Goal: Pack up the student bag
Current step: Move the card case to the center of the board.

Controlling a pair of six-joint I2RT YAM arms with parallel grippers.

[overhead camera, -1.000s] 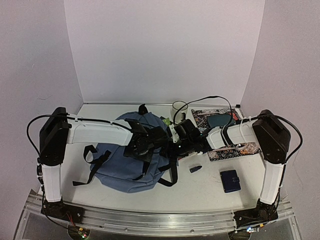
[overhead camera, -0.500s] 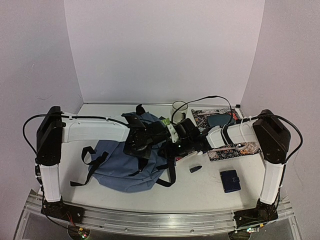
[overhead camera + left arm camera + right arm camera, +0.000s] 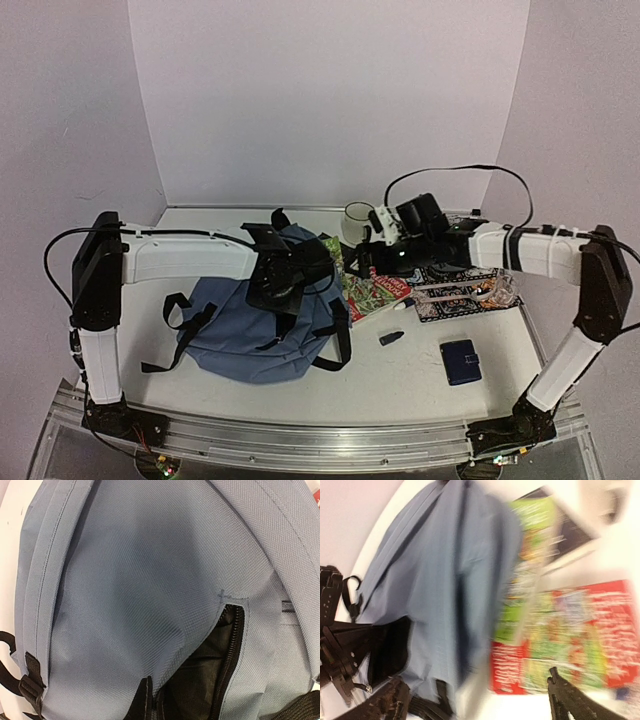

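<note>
The left gripper (image 3: 285,288) is clenched on the student bag (image 3: 240,335). The bag lies flat on the table (image 3: 420,385) under the gripper and spreads out toward the base of that arm. In the left wrist view two dark fingers pinch the blue cloth at the edge of the open zipper (image 3: 232,645). The fingertips are cut off by the lower border, so I cannot tell how deep the grip goes. The right gripper (image 3: 362,262) hangs released with its two fingers wide apart, just beside the upper side of the bag and above a red and green booklet (image 3: 378,292). Its wrist view is badly smeared, so the print on the booklet is unreadable. A navy wallet (image 3: 461,361) lies well apart from both grippers, nearer the right arm's base.
</note>
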